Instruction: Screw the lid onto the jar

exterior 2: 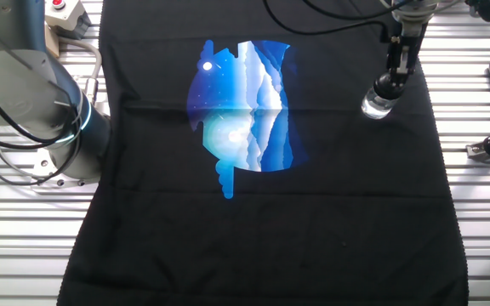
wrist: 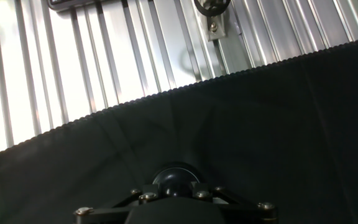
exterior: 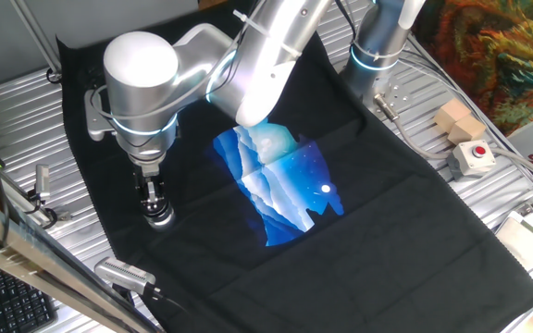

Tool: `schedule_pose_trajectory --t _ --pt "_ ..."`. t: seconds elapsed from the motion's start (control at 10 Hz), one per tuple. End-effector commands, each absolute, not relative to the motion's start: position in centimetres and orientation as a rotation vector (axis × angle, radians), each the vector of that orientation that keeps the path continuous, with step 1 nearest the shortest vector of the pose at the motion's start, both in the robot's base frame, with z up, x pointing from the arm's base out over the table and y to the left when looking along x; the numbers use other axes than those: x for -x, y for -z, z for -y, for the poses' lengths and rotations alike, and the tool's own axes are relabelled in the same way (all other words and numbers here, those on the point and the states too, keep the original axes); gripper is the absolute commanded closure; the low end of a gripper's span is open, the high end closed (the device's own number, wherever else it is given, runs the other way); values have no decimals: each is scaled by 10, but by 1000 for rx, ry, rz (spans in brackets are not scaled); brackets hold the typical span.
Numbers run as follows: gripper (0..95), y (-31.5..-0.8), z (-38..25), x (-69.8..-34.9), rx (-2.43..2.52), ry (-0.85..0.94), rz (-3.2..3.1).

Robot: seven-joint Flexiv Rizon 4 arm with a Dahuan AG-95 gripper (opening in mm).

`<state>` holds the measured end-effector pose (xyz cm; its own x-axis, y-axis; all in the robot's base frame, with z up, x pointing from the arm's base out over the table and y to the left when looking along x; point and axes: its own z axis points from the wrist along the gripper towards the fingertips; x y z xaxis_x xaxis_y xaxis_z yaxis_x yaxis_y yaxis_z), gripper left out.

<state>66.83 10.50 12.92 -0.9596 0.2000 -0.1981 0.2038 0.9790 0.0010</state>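
The jar (exterior 2: 376,105) hangs clear of the black cloth (exterior 2: 313,221), mouth to the ceiling, out at three o'clock of the blue picture (exterior 2: 243,106) in the other fixed view. The gripper (exterior 2: 391,78) sits right on top with its fingers drawn in on the dark lid (wrist: 176,180). I'd call this carrying: next comes a gentle lowering to the cloth, jar untipped.

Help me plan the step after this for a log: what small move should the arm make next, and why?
Probably lower the tool to set the jar down. It holds the jar by its dark lid, clear of the black cloth; whether the threads have caught cannot be told.
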Motion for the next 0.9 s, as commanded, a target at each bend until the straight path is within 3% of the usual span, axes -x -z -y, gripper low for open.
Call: schedule_pose_trajectory --t 0.1,0.9 --pt "950 -130 -105 -668 -301 31 -2927" --pt "950 -129 -105 -668 -293 45 -2922"
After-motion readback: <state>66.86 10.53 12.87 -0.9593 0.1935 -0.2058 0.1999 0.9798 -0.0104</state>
